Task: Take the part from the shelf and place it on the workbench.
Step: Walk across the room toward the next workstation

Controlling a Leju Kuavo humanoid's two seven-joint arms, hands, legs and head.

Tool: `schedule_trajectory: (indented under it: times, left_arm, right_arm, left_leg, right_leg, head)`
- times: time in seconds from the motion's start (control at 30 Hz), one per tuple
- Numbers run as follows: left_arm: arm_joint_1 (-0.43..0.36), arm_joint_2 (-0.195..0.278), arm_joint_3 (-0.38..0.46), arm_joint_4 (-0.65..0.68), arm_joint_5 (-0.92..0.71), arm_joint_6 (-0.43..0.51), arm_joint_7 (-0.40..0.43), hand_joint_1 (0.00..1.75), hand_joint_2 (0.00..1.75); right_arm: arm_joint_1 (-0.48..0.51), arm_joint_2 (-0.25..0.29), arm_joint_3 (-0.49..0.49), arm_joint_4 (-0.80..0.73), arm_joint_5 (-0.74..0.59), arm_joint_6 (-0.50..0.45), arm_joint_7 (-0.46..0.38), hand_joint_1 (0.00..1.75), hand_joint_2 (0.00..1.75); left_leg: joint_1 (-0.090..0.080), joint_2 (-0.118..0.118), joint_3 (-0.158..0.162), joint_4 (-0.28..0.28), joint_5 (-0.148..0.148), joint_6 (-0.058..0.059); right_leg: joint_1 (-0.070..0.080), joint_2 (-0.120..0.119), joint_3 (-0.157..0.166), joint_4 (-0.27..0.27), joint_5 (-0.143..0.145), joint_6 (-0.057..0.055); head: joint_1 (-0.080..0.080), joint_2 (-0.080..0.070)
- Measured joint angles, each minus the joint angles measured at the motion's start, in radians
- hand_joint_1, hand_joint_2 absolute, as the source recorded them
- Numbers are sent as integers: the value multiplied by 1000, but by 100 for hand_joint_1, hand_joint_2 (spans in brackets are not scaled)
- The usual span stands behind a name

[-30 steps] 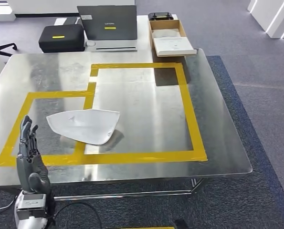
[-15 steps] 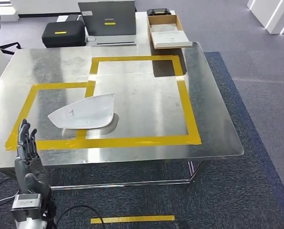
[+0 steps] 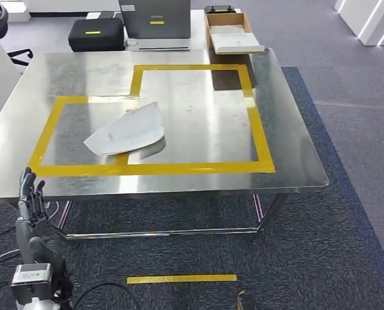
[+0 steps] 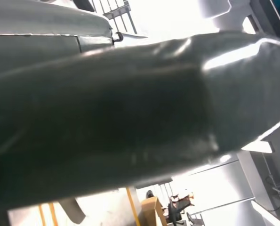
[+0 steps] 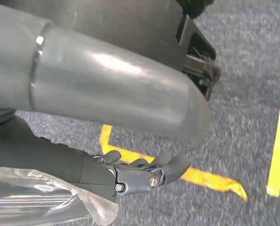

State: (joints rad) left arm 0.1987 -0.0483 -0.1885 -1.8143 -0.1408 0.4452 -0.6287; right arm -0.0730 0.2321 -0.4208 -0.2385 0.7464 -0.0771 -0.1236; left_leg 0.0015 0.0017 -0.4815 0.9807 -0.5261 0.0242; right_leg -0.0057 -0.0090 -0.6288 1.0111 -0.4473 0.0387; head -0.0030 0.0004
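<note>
Grey carpet is seen around a steel workbench [image 3: 287, 155] marked with yellow tape [image 3: 194, 168] in two joined rectangles. From the head view, the part [image 3: 126, 131], a white curved panel, is found lying flat on the workbench across the tape line between the two rectangles; placement is judged done. The left hand [image 3: 30, 213] is held upright below the near table edge, off the part, fingers apart and holding nothing. A laptop [image 3: 155, 18], a black case [image 3: 96, 33] and a cardboard box [image 3: 232, 33] are noted at the far edge. In the left wrist view, a dark, blurred surface close to the lens is recorded; its identity cannot be told. In the right wrist view, the right hand [image 5: 141, 174] is seen hanging over carpet and floor tape [image 5: 202, 176], fingers loosely extended; a clear plastic film [image 5: 42, 197] lies beside the wrist, and whether it is gripped cannot be told. Risk, as judged: the part overlaps the tape and rests unevenly on its curve, so a brush from the raised left hand or a knock to the table could shift it out of the marked zone.
</note>
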Motion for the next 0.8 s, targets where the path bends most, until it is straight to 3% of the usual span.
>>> schedule_trajectory:
  times: [0.03, 0.1, 0.13, 0.17, 0.2, 0.23, 0.3, 0.37, 0.4, 0.47, 0.5, 0.53, 0.57, 0.63, 0.67, 0.7, 0.73, 0.8]
  left_arm:
    - [0, -1, 0, 0, 0, -1, 0, 0, 0]
    - [0, -3, 0, 0, 0, -3, 1, 0, 0]
    - [0, -4, 0, 0, 0, -4, 1, 0, 0]
    - [1, -4, 0, 0, 0, -4, 2, 0, 0]
    - [1, -4, 0, 0, 0, -4, 3, 0, 0]
    - [1, -4, 0, 0, 0, -4, 3, 0, 0]
    - [4, -4, 0, 0, -1, -4, 4, 0, 0]
    - [11, -4, 0, 0, -2, -3, 7, 0, 0]
    - [16, -4, 0, -1, -4, -3, 9, 0, 0]
    - [26, -4, 1, -2, -7, -2, 13, 0, 0]
    - [32, -4, 1, -3, -8, -2, 16, 0, 0]
    - [37, -4, 2, -3, -9, -2, 17, 0, 0]
    - [41, -4, 3, -3, -9, -2, 18, 0, 0]
    - [45, -4, 6, -3, -10, -3, 19, 0, 0]
    - [47, -4, 7, -3, -10, -4, 20, 0, 0]
    - [48, -4, 9, -4, -10, -7, 21, 0, 0]
    - [50, -4, 11, -4, -9, -11, 21, 0, 0]
    - [53, -4, 14, -5, -7, -20, 21, 0, 0]
  right_arm:
    - [2, 0, 0, 0, -1, 0, -2, 0, 0]
    - [4, 0, 0, 0, -3, 1, -4, 0, 0]
    - [4, 0, 0, 0, -3, 2, -5, 0, 0]
    - [4, -1, 0, 0, -3, 1, -5, 0, 0]
    - [4, -2, 0, 0, -3, 1, -6, 0, 0]
    - [4, -2, 0, 0, -3, 1, -6, 0, 0]
    - [2, -3, 0, 0, -1, -1, -8, 0, 0]
    - [-1, -4, 2, -1, 3, -5, -11, 0, 0]
    - [-1, -4, 4, -1, 4, -7, -13, 0, 0]
    - [2, -4, 7, -1, 5, -13, -15, 0, 0]
    - [4, -4, 7, -1, 6, -15, -16, 0, 0]
    - [7, -4, 8, 0, 6, -17, -16, 0, 0]
    - [8, -4, 8, 0, 6, -18, -16, 0, 0]
    - [9, -4, 8, 0, 6, -19, -19, 0, 0]
    - [9, -4, 8, 0, 5, -21, -23, 0, 0]
    - [9, -4, 8, 0, 3, -24, -29, 0, 0]
    - [10, -5, 8, 0, 0, -27, -39, 0, 0]
    - [13, -9, 8, 0, -5, -32, -58, 0, 0]
  left_leg:
    - [1, 2, -11, -2, 12, 8]
    - [0, 4, -38, -1, 35, 18]
    - [-2, 4, -53, 0, 46, 20]
    - [-3, 5, -70, 1, 58, 20]
    - [-4, 5, -87, 4, 69, 20]
    - [-5, 5, -104, 7, 80, 19]
    - [-7, 4, -132, 13, 99, 13]
    - [-9, 5, -148, 18, 118, 5]
    - [-9, 6, -153, 19, 128, 0]
    - [-7, 7, -159, 20, 141, -11]
    - [-5, 6, -164, 28, 128, -17]
    - [-3, 4, -171, 51, 95, -23]
    - [-1, 3, -181, 94, 44, -28]
    - [2, 3, -202, 223, -57, -35]
    - [4, 3, -206, 281, -78, -38]
    - [5, 3, -200, 315, -73, -39]
    - [7, 3, -180, 316, -49, -40]
    - [12, 2, -97, 221, 0, -40]
  right_leg:
    - [-1, 2, -13, 27, -37, 5]
    - [-3, 5, -45, 136, -140, 10]
    - [-3, 6, -58, 201, -176, 11]
    - [-3, 6, -62, 250, -187, 11]
    - [-3, 6, -52, 273, -173, 11]
    - [-3, 6, -26, 261, -144, 9]
    - [-2, 6, 78, 144, -97, 3]
    - [1, 7, 188, -9, -109, -4]
    - [3, 8, 215, -55, -122, -8]
    - [4, 7, 212, -76, -121, -18]
    - [3, 5, 202, -74, -113, -25]
    - [1, 2, 193, -74, -103, -33]
    - [0, -2, 182, -73, -92, -40]
    - [3, -5, 157, -67, -72, -47]
    - [3, -7, 143, -62, -62, -46]
    - [4, -8, 126, -55, -52, -45]
    - [4, -8, 109, -46, -44, -44]
    - [3, -9, 72, -26, -29, -38]
  head:
    - [2, 0]
    - [6, 0]
    - [7, 0]
    - [7, 0]
    - [7, 0]
    - [7, 0]
    - [7, 0]
    - [7, 0]
    - [6, 0]
    - [6, 0]
    - [5, 0]
    - [4, 0]
    - [2, 0]
    - [0, 0]
    - [-1, 0]
    - [-1, 0]
    - [-1, 0]
    - [-1, 0]
